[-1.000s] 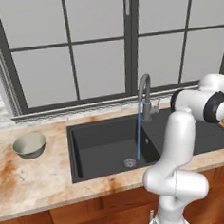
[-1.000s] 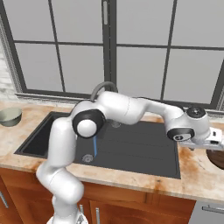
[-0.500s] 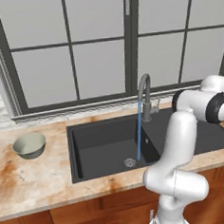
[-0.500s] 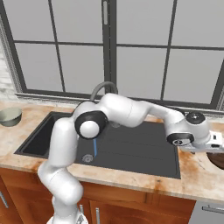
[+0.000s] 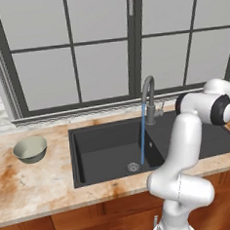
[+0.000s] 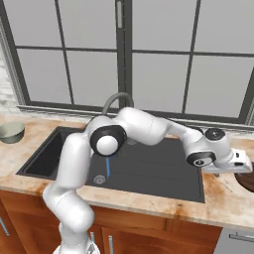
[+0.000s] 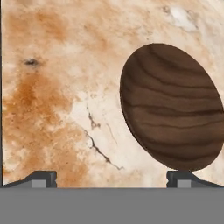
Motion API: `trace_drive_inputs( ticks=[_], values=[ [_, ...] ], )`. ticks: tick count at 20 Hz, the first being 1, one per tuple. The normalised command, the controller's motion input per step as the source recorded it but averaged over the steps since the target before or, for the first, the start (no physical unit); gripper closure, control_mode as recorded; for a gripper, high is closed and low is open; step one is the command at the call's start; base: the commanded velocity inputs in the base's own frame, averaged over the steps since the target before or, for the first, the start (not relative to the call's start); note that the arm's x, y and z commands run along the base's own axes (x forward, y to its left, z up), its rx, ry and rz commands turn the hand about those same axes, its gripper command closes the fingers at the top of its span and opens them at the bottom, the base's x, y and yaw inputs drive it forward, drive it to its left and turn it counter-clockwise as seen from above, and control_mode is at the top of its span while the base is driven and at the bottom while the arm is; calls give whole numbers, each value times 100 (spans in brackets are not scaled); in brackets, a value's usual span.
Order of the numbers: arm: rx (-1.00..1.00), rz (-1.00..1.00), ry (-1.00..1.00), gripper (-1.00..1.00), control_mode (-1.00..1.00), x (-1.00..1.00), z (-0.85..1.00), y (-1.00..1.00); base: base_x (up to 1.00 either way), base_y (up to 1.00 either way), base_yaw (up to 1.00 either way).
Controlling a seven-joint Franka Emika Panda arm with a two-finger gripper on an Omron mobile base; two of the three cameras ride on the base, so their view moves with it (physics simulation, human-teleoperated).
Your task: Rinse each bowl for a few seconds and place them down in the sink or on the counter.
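Right now the dark brown bowl [image 7: 171, 107] sits on the counter [image 7: 65, 87] right of the sink [image 6: 149, 171], under the gripper [image 7: 111, 177], jaws wide, nothing held. Risk: bowl is off-centre toward one fingertip, so a straight descent could hit the rim and skid it. Grey-green bowl [image 5: 30, 149] waits on the far left; tap [image 5: 147, 92] runs.

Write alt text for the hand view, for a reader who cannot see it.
A dark brown bowl sits on the beige-and-orange marbled counter, seen from above. The open gripper hovers over it, one fingertip just below the bowl's rim.
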Motion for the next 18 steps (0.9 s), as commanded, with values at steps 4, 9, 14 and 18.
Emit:
trace_drive_inputs(
  ticks=[4, 9, 14, 18],
  values=[
    [0, 1, 8, -100, -100, 31, -5, -23, 0, 0, 0],
    [0, 1, 8, -100, -100, 27, -13, -23, 0, 0, 0],
    [0, 1, 7, -100, -100, 23, -19, -20, 0, 0, 0],
    [1, 1, 6, -100, -100, 21, -14, -30, 0, 0, 0]
  ],
)
